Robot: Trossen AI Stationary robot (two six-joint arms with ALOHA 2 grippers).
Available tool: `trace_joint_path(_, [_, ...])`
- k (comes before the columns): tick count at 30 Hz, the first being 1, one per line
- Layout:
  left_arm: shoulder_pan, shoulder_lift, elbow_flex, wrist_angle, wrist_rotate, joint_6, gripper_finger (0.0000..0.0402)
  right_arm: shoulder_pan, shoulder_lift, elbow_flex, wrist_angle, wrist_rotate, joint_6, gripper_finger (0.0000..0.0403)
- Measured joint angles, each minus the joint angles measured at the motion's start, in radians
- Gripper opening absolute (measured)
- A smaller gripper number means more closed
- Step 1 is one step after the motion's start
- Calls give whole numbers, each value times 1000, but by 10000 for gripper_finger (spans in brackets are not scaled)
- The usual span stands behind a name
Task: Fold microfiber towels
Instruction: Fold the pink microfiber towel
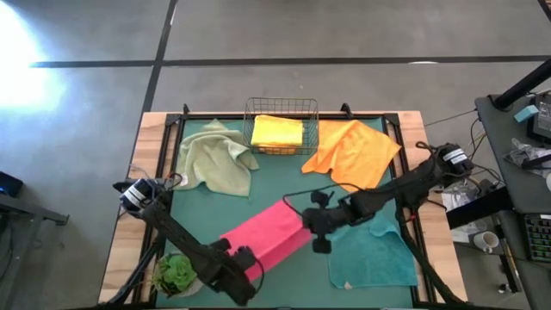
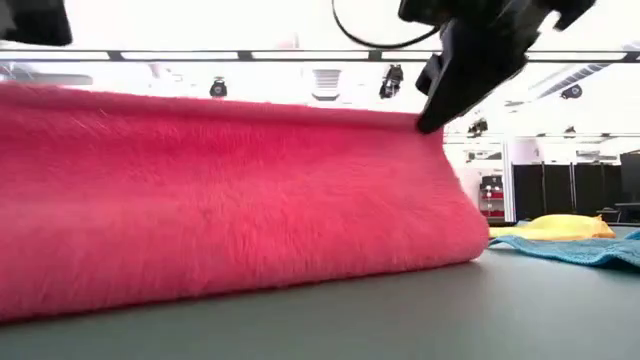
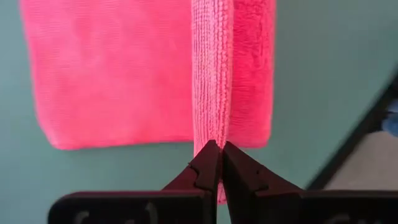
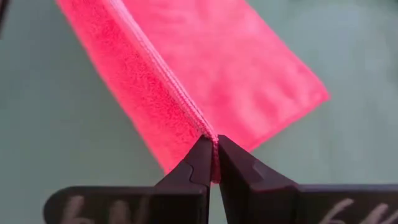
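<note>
Left gripper (image 1: pixel 248 274) clamped shut on near-left corner of pink towel (image 1: pixel 267 238), edge pinched between jaws. Pink towel held folded over mat (image 1: pixel 284 185) centre, lower half resting on it. Right gripper (image 1: pixel 315 231) clamped shut on opposite corner of same edge.

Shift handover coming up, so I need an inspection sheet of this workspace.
Surface: dark-green mat on wooden table.
Job's things: pink towel mid-fold; yellow towel in wire basket; sage towel, orange towel, teal towel lying flat or crumpled.
Clutter: green leafy item at the left near corner.
Grippers: left claw and right claw both shut on pink towel edge.
Cables: black cable looping off right arm.
Surroundings: desk with equipment at right.
</note>
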Motion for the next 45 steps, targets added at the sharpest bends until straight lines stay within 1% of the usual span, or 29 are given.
trace_joint_path(5, [59, 0, -8, -50, -6, -16, 0, -85, 0, -12, 6, 3, -37, 11])
trace_joint_path(9, [96, 0, -8, -98, -4, -27, 0, -134, 0, -31, 50, 3, -67, 11])
trace_joint_path(12, [111, 0, -8, -109, 32, -31, 0, -158, 0, -34, 79, -7, -105, 11])
trace_joint_path(15, [115, 0, -8, -118, 63, -76, 0, -174, 0, -35, 92, -26, -139, 11])
trace_joint_path(19, [116, -1, -8, -120, 101, -155, 0, -182, 22, -35, 124, -44, -168, 11])
trace_joint_path(22, [117, -1, -8, -143, 123, -182, 0, -181, 76, -35, 162, -70, -178, 11])
trace_joint_path(25, [127, -1, -8, -184, 140, -205, 0, -182, 134, -25, 165, -76, -174, 11])
trace_joint_path(27, [131, -1, -8, -223, 140, -209, 0, -182, 161, -13, 165, -76, -176, 11])
trace_joint_path(33, [144, -1, -8, -224, 150, -205, 0, -183, 215, 27, 155, -58, -195, 11])
trace_joint_path(39, [144, -1, -8, -224, 139, -203, 0, -192, 226, 48, 157, -48, -223, 12])
trace_joint_path(42, [144, -1, -8, -224, 118, -200, 0, -197, 225, 57, 155, -50, -240, 25])
trace_joint_path(45, [144, -1, -8, -223, 93, -200, 0, -204, 222, 73, 155, -53, -240, 52])
